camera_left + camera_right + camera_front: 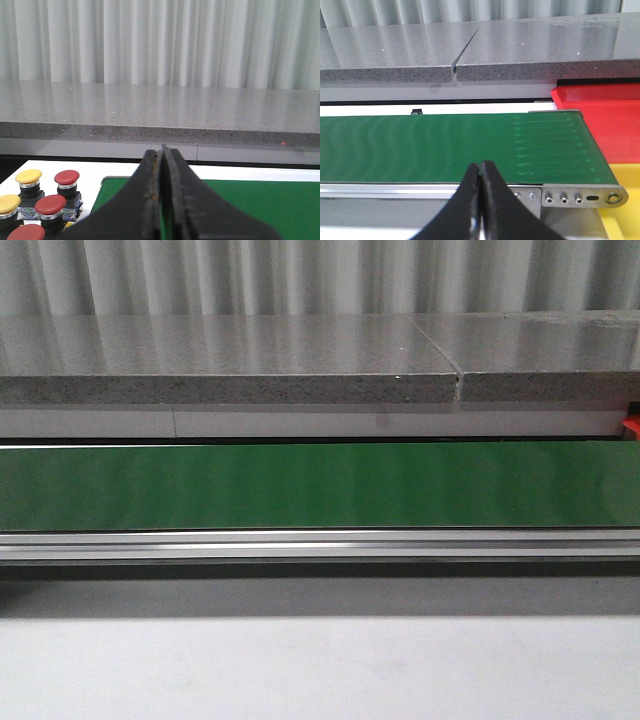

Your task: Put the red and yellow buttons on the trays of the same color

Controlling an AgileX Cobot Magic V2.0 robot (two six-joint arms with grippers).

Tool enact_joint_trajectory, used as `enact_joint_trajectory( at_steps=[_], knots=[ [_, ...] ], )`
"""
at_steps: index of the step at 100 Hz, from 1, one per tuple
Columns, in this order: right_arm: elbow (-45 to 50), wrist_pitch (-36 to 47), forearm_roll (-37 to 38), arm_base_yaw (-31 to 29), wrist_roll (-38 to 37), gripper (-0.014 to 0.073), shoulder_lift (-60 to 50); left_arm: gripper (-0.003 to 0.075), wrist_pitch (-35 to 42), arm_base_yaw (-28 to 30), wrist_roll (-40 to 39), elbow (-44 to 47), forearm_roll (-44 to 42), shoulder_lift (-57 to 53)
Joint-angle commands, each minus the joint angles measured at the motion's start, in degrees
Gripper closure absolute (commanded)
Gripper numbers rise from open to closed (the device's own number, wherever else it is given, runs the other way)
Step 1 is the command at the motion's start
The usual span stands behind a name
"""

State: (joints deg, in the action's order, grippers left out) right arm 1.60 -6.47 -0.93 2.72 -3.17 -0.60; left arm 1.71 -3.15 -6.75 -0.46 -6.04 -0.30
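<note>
Both black end effectors, left [162, 165] and right [480, 175], closed on nothing; red and yellow mushroom-cap buttons [50, 204] clustered off green conveyor belt's [320, 485] left end, red plastic tray [602, 117] and yellow plastic tray [625, 200] off its right end.

glossy green belt [300, 485], speckled stone ledge [230, 388]

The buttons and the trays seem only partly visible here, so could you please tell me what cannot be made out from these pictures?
- Buttons: left wrist view only; the lower ones are cut by the frame edge and the left hand, so no full count.
- Red tray and yellow tray: right wrist view only, cut by the frame edge; contents unseen.
- Front view: only a red sliver shows; neither hand appears.
</note>
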Motion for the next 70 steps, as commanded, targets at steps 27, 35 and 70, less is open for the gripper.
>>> enact_joint_trajectory(
  at_steps=[27, 35, 70],
  knots=[
    [-0.9, 4.6, 0.1, 0.1, 0.1, 0.0662, -0.6, 0.0741, 5.6, 0.1, -0.1, 3.1, 0.0, -2.2],
    [-0.9, 4.6, 0.1, 0.1, 0.1, 0.0662, -0.6, 0.0741, 6.9, 0.1, -0.1, 3.1, 0.0, -2.2],
    [-0.9, 4.6, 0.1, 0.1, 0.1, 0.0662, -0.6, 0.0741, -8.9, 0.1, -0.4, -11.9, 1.7, 3.6]
  ],
)
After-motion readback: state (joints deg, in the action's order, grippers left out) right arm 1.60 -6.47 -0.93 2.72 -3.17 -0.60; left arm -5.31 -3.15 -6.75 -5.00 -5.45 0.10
